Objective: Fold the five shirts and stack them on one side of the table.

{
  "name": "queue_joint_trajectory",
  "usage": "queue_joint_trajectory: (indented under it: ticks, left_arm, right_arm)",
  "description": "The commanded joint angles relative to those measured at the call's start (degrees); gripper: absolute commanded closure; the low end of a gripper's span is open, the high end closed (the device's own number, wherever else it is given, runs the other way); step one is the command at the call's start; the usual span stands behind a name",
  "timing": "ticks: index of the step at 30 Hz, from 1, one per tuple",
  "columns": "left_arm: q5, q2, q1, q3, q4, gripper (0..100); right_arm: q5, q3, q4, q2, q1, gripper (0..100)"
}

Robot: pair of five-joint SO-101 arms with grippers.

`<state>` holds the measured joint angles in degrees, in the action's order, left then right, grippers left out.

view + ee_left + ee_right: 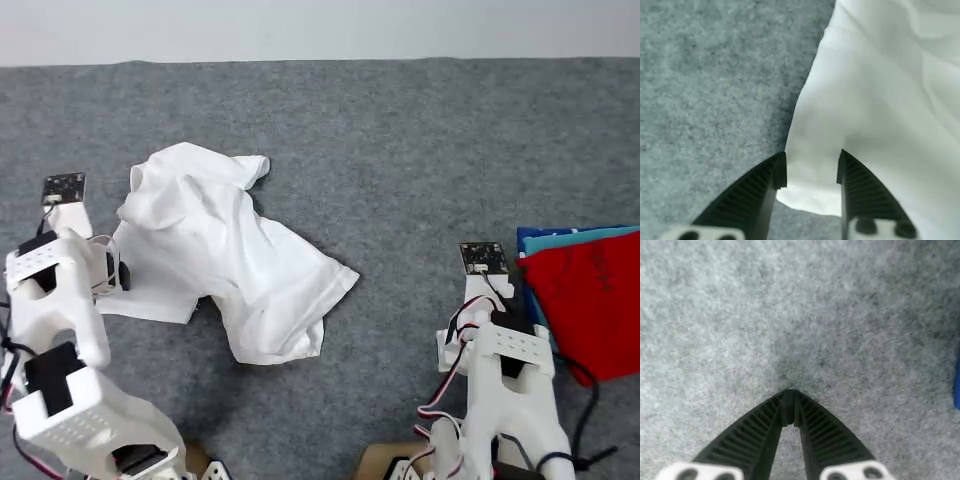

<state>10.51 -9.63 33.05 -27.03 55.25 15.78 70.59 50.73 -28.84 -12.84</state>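
Well, one rumpled white shirt (225,260), creased and bunched, at nine o'clock on the grey bench (420,150).
Spread, the left claw (811,169) straddles its hem; the right claw (792,407) is pressed together above the bench.

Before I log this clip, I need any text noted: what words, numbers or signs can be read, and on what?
No text can be read.
red shirt: faint dark marks, too blurred to read.
left arm's board: too small to tell.
right arm's board: too small to tell.
white shirt: no print.
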Motion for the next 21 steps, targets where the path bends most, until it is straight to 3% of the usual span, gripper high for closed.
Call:
queue_joint_trajectory:
  ticks: [1, 21]
  left_arm:
    - [-0.53, -0.09, 0.18, 1.80, 0.44, 83]
    - [2.02, -5.10, 0.09, 3.56, 1.23, 88]
  right_arm:
    - [0.35, 3.08, 1.71, 0.13, 1.98, 98.7]
    - [0.35, 3.08, 1.71, 0.13, 1.98, 98.7]
